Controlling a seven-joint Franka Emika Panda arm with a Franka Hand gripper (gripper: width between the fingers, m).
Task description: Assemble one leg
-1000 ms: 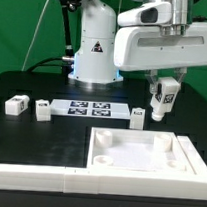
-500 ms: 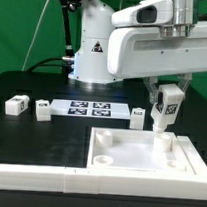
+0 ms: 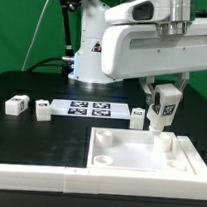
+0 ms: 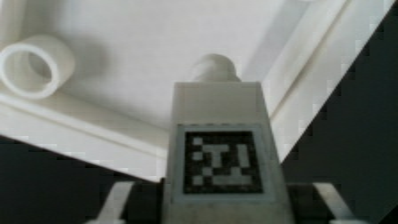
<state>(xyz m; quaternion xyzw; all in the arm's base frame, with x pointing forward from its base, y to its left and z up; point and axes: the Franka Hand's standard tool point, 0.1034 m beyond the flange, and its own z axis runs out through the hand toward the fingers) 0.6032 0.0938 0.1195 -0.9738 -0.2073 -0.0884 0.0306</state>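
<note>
**Leg in the gripper, above the panel corner**

- Gripper (image 3: 164, 99): pointing down, its fingers (image 4: 125, 200) pinching the leg (image 3: 163, 112) on two opposite sides. The hold looks square.
- Leg: upright in the air, clear of the table (image 3: 23, 81), at about 1 o'clock over the panel (image 3: 137, 172) in the exterior view. Its tag (image 4: 217, 158) faces the wrist camera and its peg (image 4: 214, 68) leads.
- Panel: white recessed square at 5 o'clock of the exterior view. A round socket (image 4: 36, 65) shows in the wrist view, apart from the peg and not under it.
- Spare legs: two (image 3: 16, 105) (image 3: 41, 109) at 9 o'clock of the marker board (image 3: 88, 110) and one (image 3: 138, 117) at its 3 o'clock, all lying on the table.

Handling note, as a judgement: the step is seating the peg in a corner socket.
- Centre the peg over the hole first.
- Keep the leg plumb and come down slowly.
- Let go only once it is seated, since a tilted entry would probably jam or nudge the panel.
</note>
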